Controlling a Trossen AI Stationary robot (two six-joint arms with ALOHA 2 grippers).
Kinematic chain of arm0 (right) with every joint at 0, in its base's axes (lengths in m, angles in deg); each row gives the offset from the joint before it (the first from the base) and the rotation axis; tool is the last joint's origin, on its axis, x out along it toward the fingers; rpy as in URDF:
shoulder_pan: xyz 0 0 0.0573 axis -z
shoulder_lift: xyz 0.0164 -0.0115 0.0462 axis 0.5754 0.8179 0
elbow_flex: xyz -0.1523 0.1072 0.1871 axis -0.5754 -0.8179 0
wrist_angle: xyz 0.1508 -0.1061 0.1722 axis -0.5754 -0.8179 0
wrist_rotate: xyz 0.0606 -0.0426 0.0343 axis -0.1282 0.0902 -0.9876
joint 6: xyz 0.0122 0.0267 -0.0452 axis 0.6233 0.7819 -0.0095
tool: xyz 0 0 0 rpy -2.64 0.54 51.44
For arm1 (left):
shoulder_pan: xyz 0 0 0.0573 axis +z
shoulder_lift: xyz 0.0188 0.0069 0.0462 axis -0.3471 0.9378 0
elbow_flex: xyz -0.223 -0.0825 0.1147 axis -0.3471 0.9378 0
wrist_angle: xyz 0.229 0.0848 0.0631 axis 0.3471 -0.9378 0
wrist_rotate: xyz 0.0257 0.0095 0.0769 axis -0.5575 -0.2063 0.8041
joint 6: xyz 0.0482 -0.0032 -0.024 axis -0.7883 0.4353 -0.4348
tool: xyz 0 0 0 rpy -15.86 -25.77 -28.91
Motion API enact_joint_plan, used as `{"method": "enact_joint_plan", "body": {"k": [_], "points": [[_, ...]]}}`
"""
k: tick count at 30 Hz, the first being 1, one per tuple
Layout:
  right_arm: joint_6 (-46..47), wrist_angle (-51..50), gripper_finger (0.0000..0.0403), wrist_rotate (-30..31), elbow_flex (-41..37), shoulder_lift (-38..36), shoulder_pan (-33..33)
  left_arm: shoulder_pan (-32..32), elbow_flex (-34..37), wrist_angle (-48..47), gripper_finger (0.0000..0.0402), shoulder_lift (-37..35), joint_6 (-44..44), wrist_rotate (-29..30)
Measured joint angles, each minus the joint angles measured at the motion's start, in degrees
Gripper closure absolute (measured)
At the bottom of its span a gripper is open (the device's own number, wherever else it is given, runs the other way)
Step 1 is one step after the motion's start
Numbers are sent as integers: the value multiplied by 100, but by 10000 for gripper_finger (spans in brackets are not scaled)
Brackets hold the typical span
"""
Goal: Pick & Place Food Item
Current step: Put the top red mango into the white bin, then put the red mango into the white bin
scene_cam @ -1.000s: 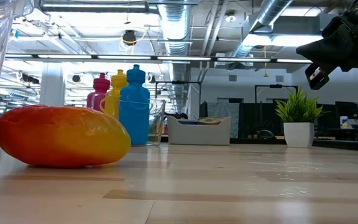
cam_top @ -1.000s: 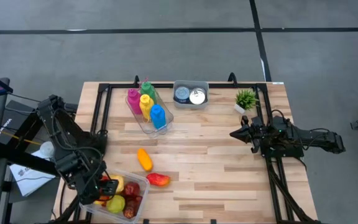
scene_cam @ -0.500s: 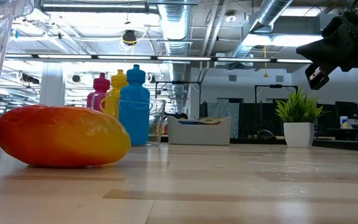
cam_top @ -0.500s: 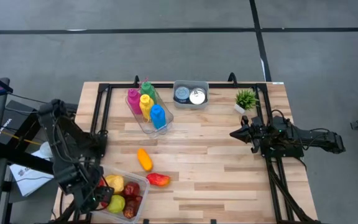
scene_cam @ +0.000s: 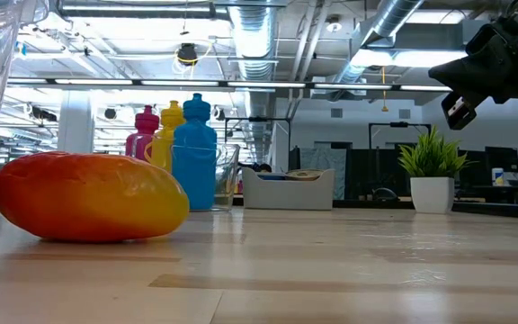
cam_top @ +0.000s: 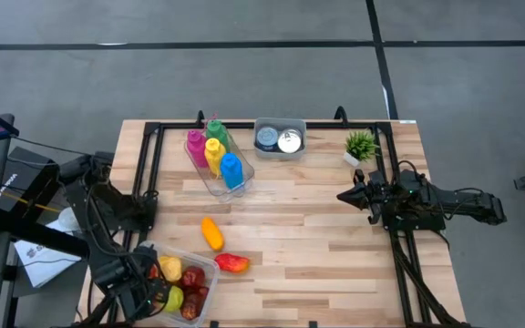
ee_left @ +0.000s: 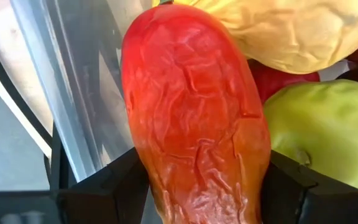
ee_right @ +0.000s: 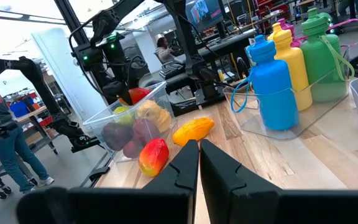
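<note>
In the high view the left gripper is over the bin at lower left, in the left wrist view its fingers clamp a red fruit, and the right gripper is closed, empty.

Even overhead light is washing the bench in the high view, and shadows under the arms are staying soft and short. In the low view, ceiling lamps are glaring white against the ducts, and a pale sheen is spreading across the near boards, which are going soft with closeness. The orange-red fruit is catching a dull highlight along its top. The left wrist view is filling with a red fruit, its wrinkled skin sharp, its surroundings blurring. The right wrist view is blowing out at its bright background, and straight lines are bowing toward the edges.
</note>
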Motion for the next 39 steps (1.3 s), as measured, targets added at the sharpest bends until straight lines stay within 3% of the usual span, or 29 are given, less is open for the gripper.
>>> {"method": "enact_joint_plan", "body": {"k": [10,20,27,32,39], "points": [[0,0,390,0,0,0,0,0,2,-2,172,67,-10,4],[0,0,390,0,0,2,0,39,2,-1,95,67,-9,12],[1,1,390,0,0,1,1,40,2,75,71,19,-8,46],[2,0,390,0,0,2,0,238,2,353,70,-304,-204,316],[2,0,391,0,0,2,2,867,2,1295,77,-1107,-1225,947]]}}
